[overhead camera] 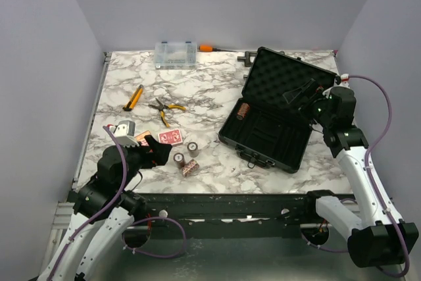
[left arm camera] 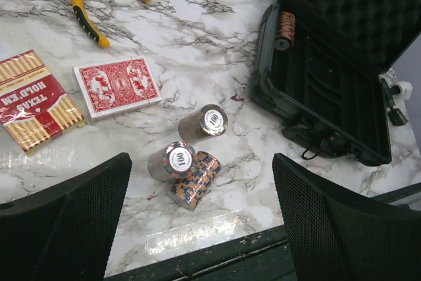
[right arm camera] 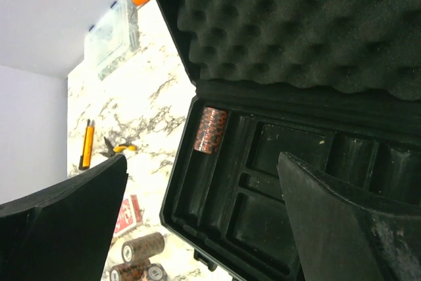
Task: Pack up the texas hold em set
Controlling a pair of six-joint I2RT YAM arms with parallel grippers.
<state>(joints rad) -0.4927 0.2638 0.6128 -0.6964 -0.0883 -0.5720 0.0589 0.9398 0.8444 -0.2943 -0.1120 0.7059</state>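
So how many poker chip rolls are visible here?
4 chip rolls: one inside the open case; three together on the table beside the red card deck. The left arm could hide more.

Robot lab test cell.
Boxed in on three sides by plain pale walls (overhead camera: 217,4); marble-patterned desk (overhead camera: 197,90) on a black metal frame (overhead camera: 223,203), with a left arm (overhead camera: 99,218) and a right arm (overhead camera: 360,166) bolted at the near edge, trailing purple cables (overhead camera: 391,113).
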